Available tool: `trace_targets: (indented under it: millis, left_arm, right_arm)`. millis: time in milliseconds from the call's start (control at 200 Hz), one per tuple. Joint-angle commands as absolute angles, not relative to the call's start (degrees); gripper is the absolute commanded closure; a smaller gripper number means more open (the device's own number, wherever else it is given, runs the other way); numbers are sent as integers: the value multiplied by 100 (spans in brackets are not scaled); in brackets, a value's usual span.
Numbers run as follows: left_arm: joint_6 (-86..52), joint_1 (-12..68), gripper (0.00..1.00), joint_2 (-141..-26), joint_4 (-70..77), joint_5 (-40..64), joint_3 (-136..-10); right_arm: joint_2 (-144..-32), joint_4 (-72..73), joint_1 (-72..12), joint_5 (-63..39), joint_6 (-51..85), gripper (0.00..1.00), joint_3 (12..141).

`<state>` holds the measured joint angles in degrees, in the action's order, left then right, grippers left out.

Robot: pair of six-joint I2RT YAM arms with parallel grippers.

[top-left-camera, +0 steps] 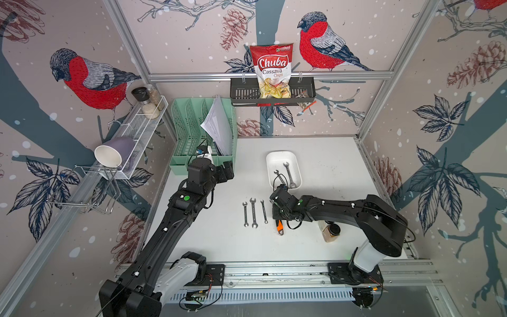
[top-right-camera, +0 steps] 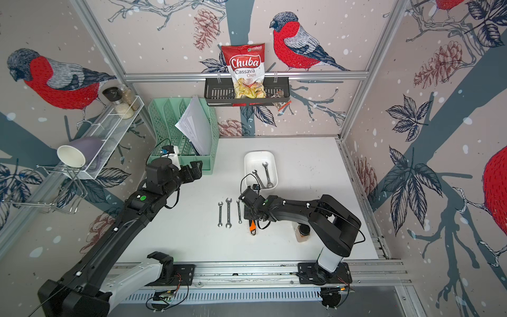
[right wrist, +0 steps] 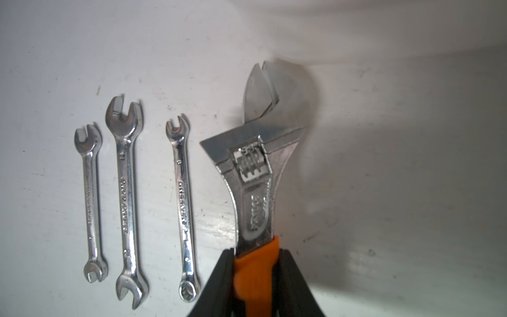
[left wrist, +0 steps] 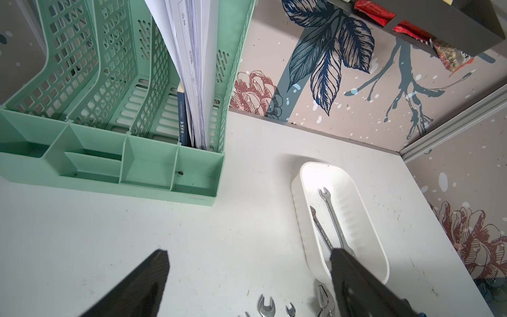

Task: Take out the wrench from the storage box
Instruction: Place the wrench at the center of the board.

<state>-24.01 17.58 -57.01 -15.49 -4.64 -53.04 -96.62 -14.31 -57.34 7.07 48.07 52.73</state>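
While left fingers (left wrist: 137, 288) gape apart, right fingers (right wrist: 216, 291) clamp the orange-handled chrome adjustable wrench (right wrist: 253, 192).

Both top views looked steeply down from high in front onto the whole counter (top-left-camera: 329, 164). The left wrist camera looked past the left claw (left wrist: 249, 252) toward the box (left wrist: 297, 203). The right wrist camera sat close behind the right claw (right wrist: 256, 255); every view shared the wrenches (right wrist: 126, 197) beside it.
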Motion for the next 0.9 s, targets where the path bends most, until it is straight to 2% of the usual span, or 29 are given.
trace_targets:
  millis: [0, 405, 640, 895]
  left_arm:
    - [-2340, 1772, 4, -5686, -1397, -503, -5287]
    - [-2336, 1774, 4, -5705, -1401, -490, -5302]
    - [-2332, 1770, 5, -5692, -1399, -519, -5299]
    - [-2327, 1775, 4, -5669, -1408, -557, -5304]
  right_arm:
    - [-9736, -1436, -5738, 868, 4894, 84, 5320]
    - [-9998, -1661, -5772, 922, 4861, 80, 5466]
    - [-9973, -1773, -5789, 965, 4825, 66, 5481]
    - [-9646, -1987, -5808, 953, 4766, 57, 5555]
